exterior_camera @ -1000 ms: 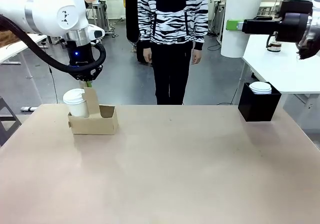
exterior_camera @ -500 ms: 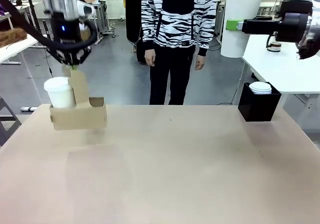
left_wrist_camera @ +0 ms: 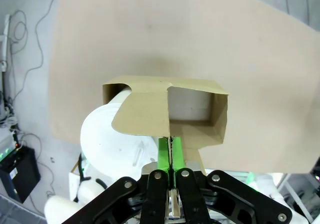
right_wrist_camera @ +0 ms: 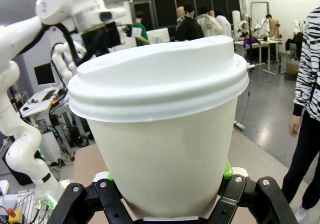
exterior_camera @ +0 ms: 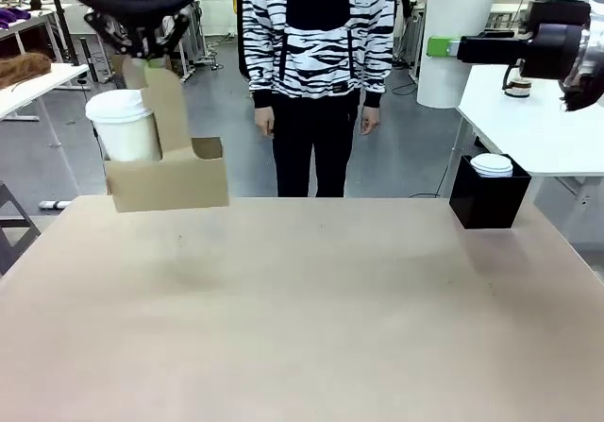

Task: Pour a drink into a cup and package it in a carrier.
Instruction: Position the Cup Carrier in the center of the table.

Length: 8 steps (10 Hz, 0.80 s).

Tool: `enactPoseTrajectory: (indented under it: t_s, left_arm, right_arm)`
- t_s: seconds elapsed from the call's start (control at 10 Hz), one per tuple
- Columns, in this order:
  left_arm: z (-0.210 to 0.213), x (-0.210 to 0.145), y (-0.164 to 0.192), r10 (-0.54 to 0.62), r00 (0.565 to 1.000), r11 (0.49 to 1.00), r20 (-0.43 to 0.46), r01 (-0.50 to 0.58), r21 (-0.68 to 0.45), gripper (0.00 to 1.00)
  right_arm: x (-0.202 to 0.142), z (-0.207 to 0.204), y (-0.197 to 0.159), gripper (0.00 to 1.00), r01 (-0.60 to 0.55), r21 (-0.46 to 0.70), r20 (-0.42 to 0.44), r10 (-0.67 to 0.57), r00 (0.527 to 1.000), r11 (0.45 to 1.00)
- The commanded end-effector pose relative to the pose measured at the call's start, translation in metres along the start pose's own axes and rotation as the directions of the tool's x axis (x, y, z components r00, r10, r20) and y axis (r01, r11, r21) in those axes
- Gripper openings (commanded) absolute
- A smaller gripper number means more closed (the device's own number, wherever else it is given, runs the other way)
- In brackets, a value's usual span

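The brown cardboard carrier [exterior_camera: 170,184] hangs in the air above the table's far left corner. My left gripper [exterior_camera: 142,57] is shut on its upright handle tab. The white lidded cup [exterior_camera: 123,129] sits in its left slot; the other slot is bare. From the left wrist view, the green pads [left_wrist_camera: 163,156] pinch the tab of the carrier [left_wrist_camera: 145,111], and the cup's lid [left_wrist_camera: 107,144] is below. My right gripper [exterior_camera: 442,46] is held high at the right, shut on a second white lidded cup [right_wrist_camera: 160,108] between its pads [right_wrist_camera: 227,171]. The drink is hidden.
A person [exterior_camera: 316,63] in a striped top stands at the table's far edge, hands down. A black box-shaped holder [exterior_camera: 489,205] with a stack of white lids stands at the far right corner. The tan table [exterior_camera: 330,318] stretches ahead. A white side table [exterior_camera: 543,134] is beyond.
My left arm has lifted the carrier with its cup off the table, first up and left, then higher. The right arm has not moved. The person shifted slightly.
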<state>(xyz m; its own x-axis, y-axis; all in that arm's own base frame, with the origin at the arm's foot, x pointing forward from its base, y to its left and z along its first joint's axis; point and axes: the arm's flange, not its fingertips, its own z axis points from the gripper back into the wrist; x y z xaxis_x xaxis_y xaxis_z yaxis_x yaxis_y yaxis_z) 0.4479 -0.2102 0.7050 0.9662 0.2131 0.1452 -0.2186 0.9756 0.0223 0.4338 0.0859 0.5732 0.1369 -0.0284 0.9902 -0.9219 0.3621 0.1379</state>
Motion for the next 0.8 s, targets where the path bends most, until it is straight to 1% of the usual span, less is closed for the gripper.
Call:
enactPoseTrajectory:
  t_s: [0.0,0.3,0.5,0.7]
  left_arm:
    - [-0.006,-0.033,-0.024,0.001,1.0,0.999,0.012,-0.001,-0.047,0.02]
    - [-0.019,-0.097,-0.074,-0.057,0.995,0.992,0.078,0.066,-0.111,0.02]
    - [-0.046,-0.119,-0.105,-0.134,0.988,0.982,0.077,0.143,-0.127,0.02]
    - [-0.077,-0.139,-0.133,-0.176,0.981,0.973,0.085,0.186,-0.136,0.02]
  right_arm:
    - [0.002,-0.003,-0.001,0.8,-0.019,-0.006,0.004,0.019,1.0,1.0]
    - [0.002,-0.003,-0.001,0.8,-0.019,-0.006,0.004,0.019,1.0,1.0]
    - [0.002,-0.003,-0.001,0.8,-0.019,-0.006,0.004,0.019,1.0,1.0]
    - [0.002,-0.003,-0.001,0.8,-0.019,-0.006,0.004,0.019,1.0,1.0]
